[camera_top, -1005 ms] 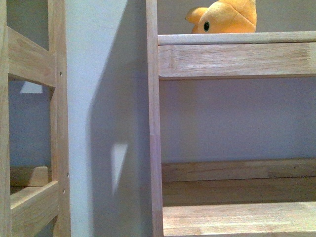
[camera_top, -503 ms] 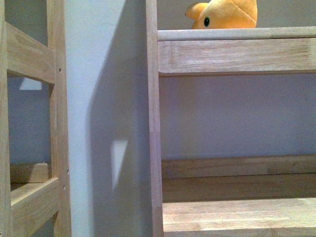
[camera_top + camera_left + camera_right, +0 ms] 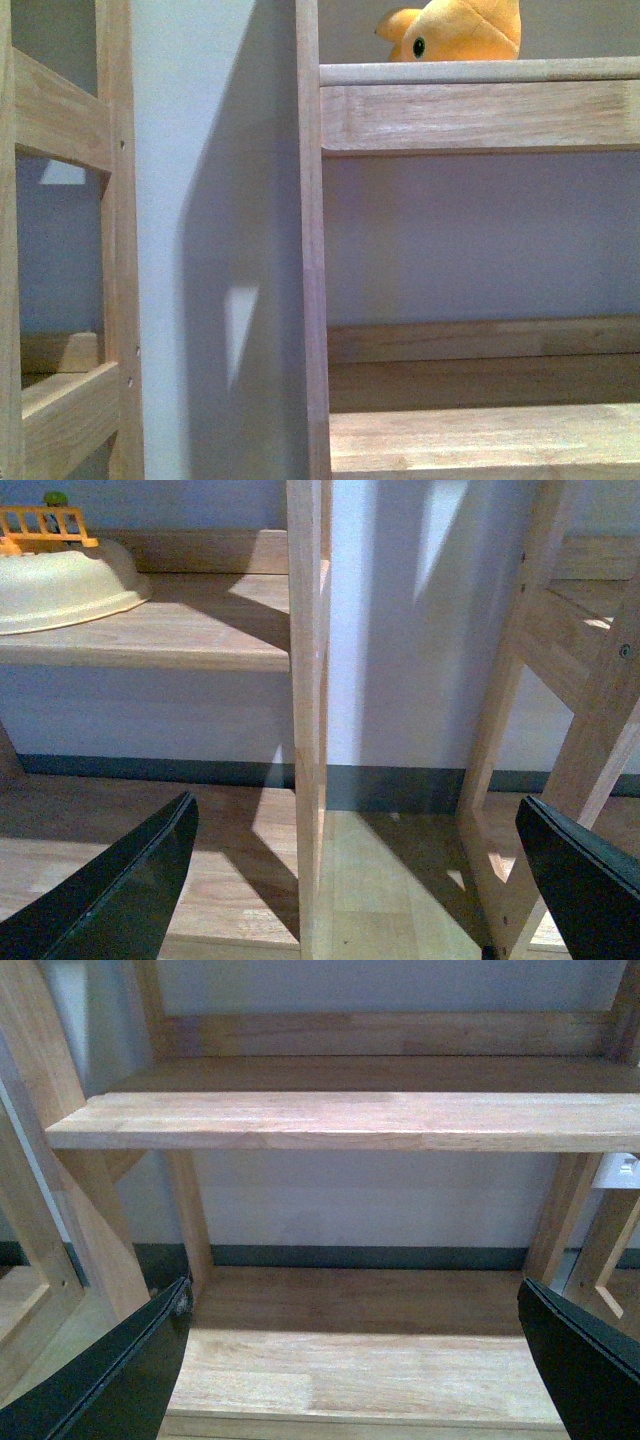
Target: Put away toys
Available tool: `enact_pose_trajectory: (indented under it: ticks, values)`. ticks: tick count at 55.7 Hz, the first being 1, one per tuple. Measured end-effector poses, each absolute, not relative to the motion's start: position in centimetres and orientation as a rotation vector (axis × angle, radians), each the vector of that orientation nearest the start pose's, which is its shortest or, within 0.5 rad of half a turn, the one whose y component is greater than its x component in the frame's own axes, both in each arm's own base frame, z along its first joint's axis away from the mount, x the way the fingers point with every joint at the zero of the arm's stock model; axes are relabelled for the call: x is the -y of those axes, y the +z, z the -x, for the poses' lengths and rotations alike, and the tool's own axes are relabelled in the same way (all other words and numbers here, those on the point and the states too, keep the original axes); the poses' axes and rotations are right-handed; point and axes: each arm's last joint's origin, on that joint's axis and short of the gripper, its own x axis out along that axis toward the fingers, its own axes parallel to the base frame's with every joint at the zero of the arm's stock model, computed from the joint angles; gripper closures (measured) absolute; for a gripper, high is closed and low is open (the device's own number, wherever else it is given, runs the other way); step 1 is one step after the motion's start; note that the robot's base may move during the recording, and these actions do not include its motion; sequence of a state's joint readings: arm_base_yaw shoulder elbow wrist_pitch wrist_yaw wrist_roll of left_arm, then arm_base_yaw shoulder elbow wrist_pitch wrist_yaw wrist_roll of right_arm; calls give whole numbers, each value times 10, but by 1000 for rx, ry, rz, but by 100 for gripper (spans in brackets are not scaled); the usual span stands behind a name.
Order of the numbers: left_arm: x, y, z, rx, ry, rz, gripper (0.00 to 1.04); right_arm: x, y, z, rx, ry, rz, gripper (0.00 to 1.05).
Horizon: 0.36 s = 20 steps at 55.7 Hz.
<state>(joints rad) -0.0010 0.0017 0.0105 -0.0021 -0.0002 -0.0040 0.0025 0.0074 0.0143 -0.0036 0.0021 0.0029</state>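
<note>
Orange plush toy (image 3: 455, 30) on the upper shelf (image 3: 478, 72) looks soft and light, best pinched at its body; my fingers hang spread, empty.

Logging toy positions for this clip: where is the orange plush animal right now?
In the front view, the orange plush animal sits on the upper shelf of the right-hand wooden rack, at the top right, just right of the rack's upright post.

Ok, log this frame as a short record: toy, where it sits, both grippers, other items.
toy: orange-yellow plush animal, black eye showing
location: upper shelf of the right wooden rack, front view
left gripper: open, holding nothing
right gripper: open, holding nothing, facing a bare shelf
other: cream bowl-shaped item with an orange fence-like toy behind it, left wrist view
</note>
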Motion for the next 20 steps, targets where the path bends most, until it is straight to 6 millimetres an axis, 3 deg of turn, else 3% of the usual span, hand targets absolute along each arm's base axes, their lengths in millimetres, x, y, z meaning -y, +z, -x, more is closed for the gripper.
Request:
enact_pose_trajectory:
  ticks: [20]
  values:
    - [0, 167, -97, 6, -1, 4, 6, 0, 167, -97, 4, 0, -3, 7]
